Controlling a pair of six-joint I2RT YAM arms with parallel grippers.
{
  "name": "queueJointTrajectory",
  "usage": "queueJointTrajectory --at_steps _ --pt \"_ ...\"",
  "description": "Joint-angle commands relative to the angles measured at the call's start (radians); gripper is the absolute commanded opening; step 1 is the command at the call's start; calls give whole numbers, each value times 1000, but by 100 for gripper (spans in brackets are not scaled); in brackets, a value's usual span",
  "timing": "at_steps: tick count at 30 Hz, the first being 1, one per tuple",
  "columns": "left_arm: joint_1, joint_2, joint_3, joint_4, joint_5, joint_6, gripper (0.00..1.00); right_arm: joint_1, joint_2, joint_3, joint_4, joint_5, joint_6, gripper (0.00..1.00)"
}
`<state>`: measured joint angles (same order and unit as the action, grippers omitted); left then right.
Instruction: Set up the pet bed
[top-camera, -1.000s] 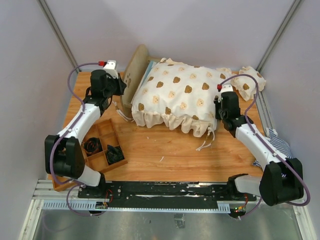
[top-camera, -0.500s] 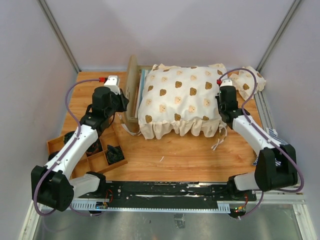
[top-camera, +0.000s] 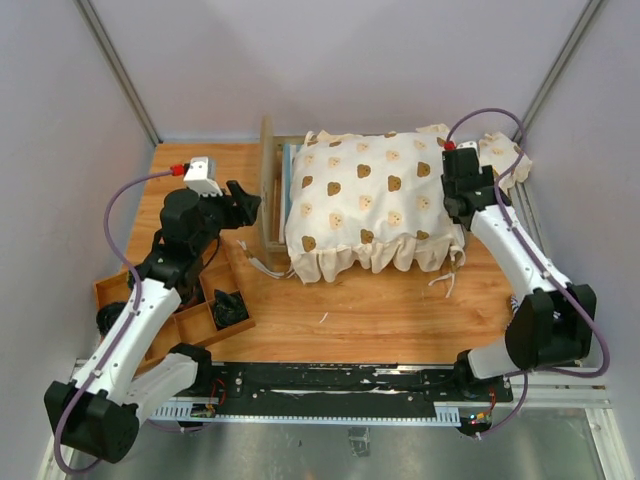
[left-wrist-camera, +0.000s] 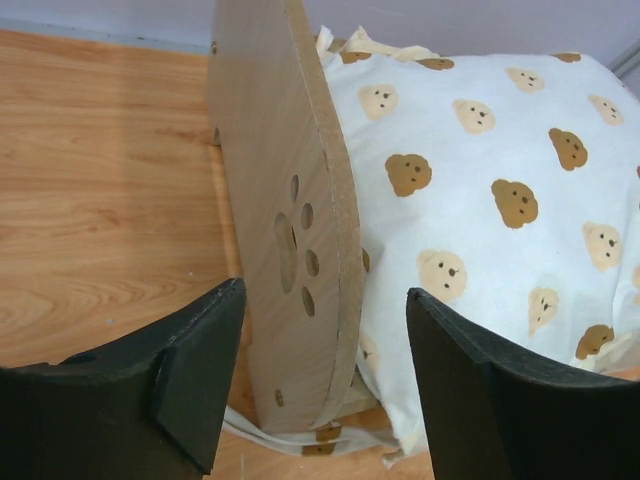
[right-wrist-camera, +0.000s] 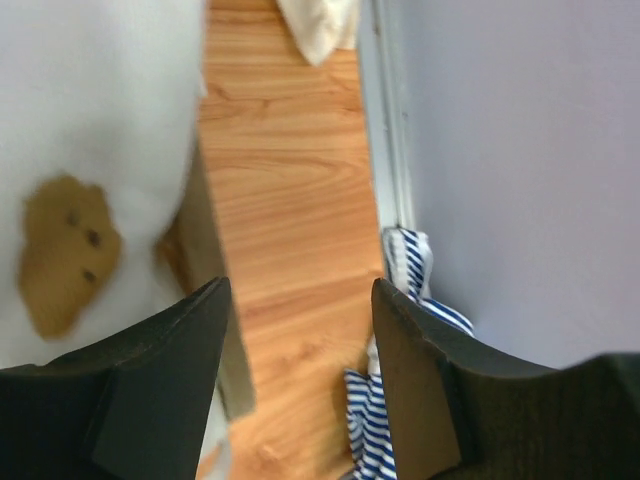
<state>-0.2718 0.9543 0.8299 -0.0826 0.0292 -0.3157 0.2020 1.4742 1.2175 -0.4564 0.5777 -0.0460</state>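
Seems nearly done, with bed (top-camera: 268, 180) upright at back middle of table (top-camera: 350, 305), under cover (top-camera: 370, 200). Holding nothing, with left jaws and right jaws spread. Probably leaves pillow (top-camera: 505, 160), back-right, to place.

No readable text, labels, brand names or numbers in any view, only pictorial marks, paw-print cutout (left-wrist-camera: 285, 245) in the plywood headboard (left-wrist-camera: 255, 130) at centre of the left wrist frame, bear-face print on the cream cover (top-camera: 365, 195) at upper centre of the top frame
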Motion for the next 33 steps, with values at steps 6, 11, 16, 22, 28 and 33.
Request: queueJointTrajectory --at_steps 6,11,16,22,28,33 --pt "0 -131 -22 -150 15 45 70 -17 -264 83 -177 -206 48 63" --pt "0 -253 -95 -151 101 51 73 220 -469 -147 125 -568 -44 64" --pt "0 -357 -188 -125 169 60 82 492 -507 -333 404 -713 -255 66" --pt "1 -463 -275 -84 118 86 95 731 -334 -346 507 -775 -620 67" --pt "1 -542 -267 -141 -51 121 99 815 -92 -263 580 -771 -854 69" --pt "0 -600 -276 -139 -90 133 99 815 39 -190 589 -745 -965 69"
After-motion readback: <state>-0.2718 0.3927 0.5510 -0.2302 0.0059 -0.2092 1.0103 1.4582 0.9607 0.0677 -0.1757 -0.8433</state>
